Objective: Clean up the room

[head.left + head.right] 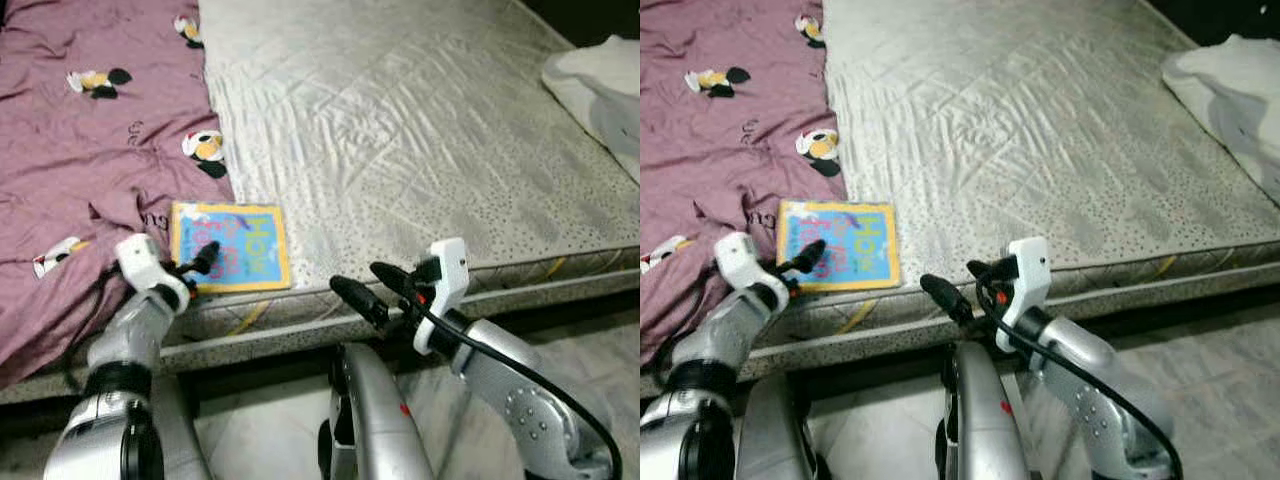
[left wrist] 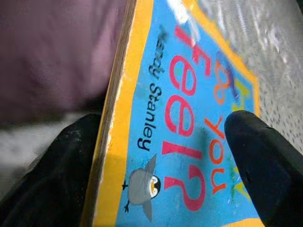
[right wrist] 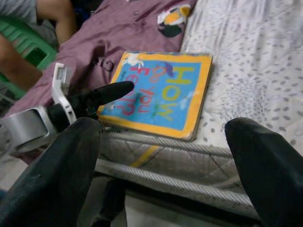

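Note:
A board book (image 1: 230,245) with a yellow border and blue cover reading "How do you feel?" lies flat on the mattress (image 1: 420,150), close to its front edge and beside the purple blanket. My left gripper (image 1: 205,260) is at the book's near left corner. In the left wrist view it (image 2: 158,125) is open, with one finger beside the book's (image 2: 180,118) edge and the other over the cover. My right gripper (image 1: 357,277) hangs open in front of the mattress edge, to the right of the book (image 3: 161,92), holding nothing.
A purple blanket (image 1: 90,170) with cartoon prints covers the left of the bed. White bedding (image 1: 600,80) lies at the far right. A pale tiled floor (image 1: 600,350) runs below the mattress. A person's legs (image 3: 52,14) and a green chair (image 3: 19,47) are beyond the blanket.

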Available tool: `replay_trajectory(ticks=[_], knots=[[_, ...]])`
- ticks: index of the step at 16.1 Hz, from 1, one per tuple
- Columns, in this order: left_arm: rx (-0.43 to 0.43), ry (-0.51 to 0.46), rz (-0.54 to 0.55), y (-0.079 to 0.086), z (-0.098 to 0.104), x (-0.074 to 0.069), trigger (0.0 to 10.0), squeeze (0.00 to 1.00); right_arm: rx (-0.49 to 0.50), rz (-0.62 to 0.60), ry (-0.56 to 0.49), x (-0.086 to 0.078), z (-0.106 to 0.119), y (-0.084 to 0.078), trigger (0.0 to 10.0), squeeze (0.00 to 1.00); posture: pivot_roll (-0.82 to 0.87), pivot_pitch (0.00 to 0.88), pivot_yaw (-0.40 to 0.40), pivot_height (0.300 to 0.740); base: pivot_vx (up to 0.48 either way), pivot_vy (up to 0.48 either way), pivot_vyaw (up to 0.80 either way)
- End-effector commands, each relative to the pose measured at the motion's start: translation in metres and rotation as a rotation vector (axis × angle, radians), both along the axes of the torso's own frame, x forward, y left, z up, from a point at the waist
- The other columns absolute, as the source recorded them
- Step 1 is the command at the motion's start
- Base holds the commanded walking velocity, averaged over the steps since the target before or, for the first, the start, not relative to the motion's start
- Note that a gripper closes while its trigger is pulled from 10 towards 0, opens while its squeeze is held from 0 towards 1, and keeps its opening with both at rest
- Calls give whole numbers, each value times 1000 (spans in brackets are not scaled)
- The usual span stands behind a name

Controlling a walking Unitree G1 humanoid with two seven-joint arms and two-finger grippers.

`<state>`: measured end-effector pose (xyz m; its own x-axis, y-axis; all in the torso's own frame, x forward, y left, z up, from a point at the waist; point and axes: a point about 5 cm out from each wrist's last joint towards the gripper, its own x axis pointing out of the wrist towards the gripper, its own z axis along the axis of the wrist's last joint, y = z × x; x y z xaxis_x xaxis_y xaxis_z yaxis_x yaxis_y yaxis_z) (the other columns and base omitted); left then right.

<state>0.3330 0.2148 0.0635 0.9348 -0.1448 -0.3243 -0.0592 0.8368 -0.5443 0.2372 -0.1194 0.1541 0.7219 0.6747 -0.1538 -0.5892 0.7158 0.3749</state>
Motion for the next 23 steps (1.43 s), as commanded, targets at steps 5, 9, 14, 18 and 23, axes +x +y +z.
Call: replay_trajectory(ticks=[5, 9, 14, 18, 23], knots=[[-125, 52, -45, -18, 1, 13, 0, 0, -87, -104, -5, 7, -2, -12, 10000, 0, -200, 107, -107, 534, 0, 0, 0], [-143, 32, -53, -20, 8, 19, 0, 0, -100, -137, -18, 13, -4, -11, 10000, 0, -185, 99, -96, 534, 0, 0, 0], [-154, 16, -92, -28, 15, 24, 0, 0, -102, -167, -33, 20, -6, -9, 10000, 0, -161, 88, -78, 534, 0, 0, 0], [-143, 13, -110, -32, 19, 27, 0, 0, -100, -174, -48, 26, -8, -4, 10000, 0, -137, 80, -71, 534, 0, 0, 0], [-130, 16, -95, -31, 18, 28, 0, 0, -107, -195, -76, 36, -8, -2, 10000, 0, -116, 56, -63, 534, 0, 0, 0]])
